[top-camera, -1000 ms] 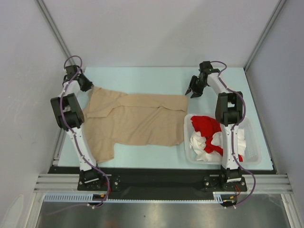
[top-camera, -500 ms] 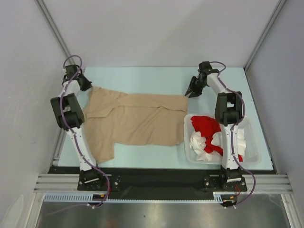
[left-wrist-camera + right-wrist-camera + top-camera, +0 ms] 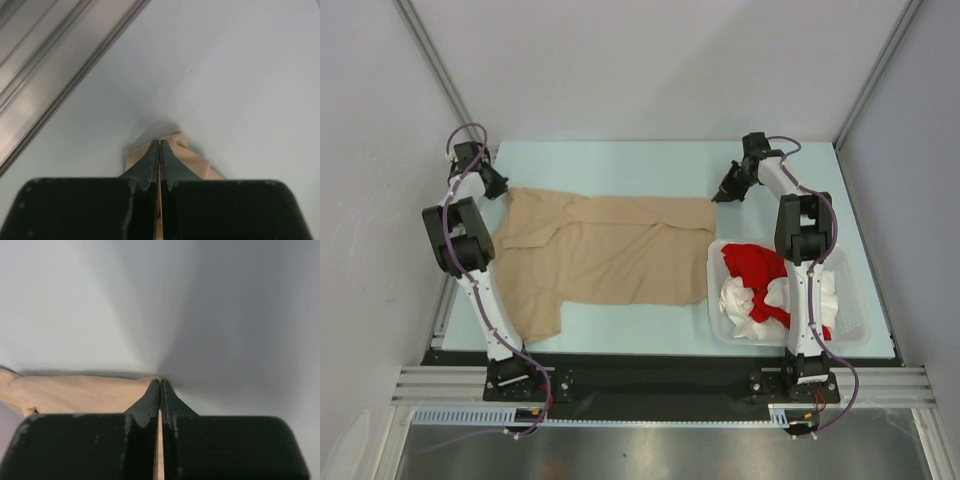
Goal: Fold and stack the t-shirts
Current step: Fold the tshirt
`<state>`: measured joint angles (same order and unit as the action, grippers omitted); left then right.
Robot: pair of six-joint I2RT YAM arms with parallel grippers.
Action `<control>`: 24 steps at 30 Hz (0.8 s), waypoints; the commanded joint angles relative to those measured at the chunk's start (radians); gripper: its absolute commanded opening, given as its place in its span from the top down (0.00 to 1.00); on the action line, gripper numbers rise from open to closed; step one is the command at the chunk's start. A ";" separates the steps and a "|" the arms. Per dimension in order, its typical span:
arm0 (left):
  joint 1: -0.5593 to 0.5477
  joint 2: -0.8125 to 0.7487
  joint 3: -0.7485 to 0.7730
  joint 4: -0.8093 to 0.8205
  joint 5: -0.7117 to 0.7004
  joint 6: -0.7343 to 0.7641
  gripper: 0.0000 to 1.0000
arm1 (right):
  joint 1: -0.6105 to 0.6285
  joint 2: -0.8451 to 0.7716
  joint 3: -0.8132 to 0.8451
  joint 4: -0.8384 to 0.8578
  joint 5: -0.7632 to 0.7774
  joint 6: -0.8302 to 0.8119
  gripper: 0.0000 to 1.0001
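Left gripper [image 3: 159, 146] and right gripper [image 3: 160, 385] each pinch a far corner of the beige t-shirt [image 3: 610, 250], basket [image 3: 853, 300] beside it.

The black left gripper [image 3: 159, 146] is pressed closed on a corner of the beige-tan cloth t-shirt [image 3: 194, 163], which lies on the pale blue tabletop [image 3: 240, 90]. A grey metal rail [image 3: 45, 55] runs along the left.

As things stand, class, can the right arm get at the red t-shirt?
Probably not yet: the right gripper is shut on a corner of the beige t-shirt. The red t-shirt lies uncovered in the basket.
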<state>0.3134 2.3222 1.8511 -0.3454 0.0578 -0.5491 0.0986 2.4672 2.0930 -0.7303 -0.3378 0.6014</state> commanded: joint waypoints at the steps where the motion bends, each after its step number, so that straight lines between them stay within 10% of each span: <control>1: 0.033 -0.103 -0.030 0.057 -0.049 -0.054 1.00 | -0.020 -0.017 -0.016 0.052 0.083 0.058 1.00; 7: 0.036 -0.032 0.089 0.048 0.040 -0.031 0.97 | -0.016 0.003 0.004 0.063 0.077 0.057 1.00; 14: 0.027 -0.149 0.013 -0.050 -0.045 0.015 0.32 | -0.013 0.027 0.148 -0.053 0.081 -0.033 0.62; 24: -0.037 -0.646 -0.545 -0.064 -0.128 0.023 0.54 | 0.050 -0.157 0.147 -0.241 0.226 -0.205 0.46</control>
<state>0.3012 1.8553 1.4216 -0.4019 -0.0330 -0.5251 0.1085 2.4424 2.2578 -0.9031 -0.1669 0.4847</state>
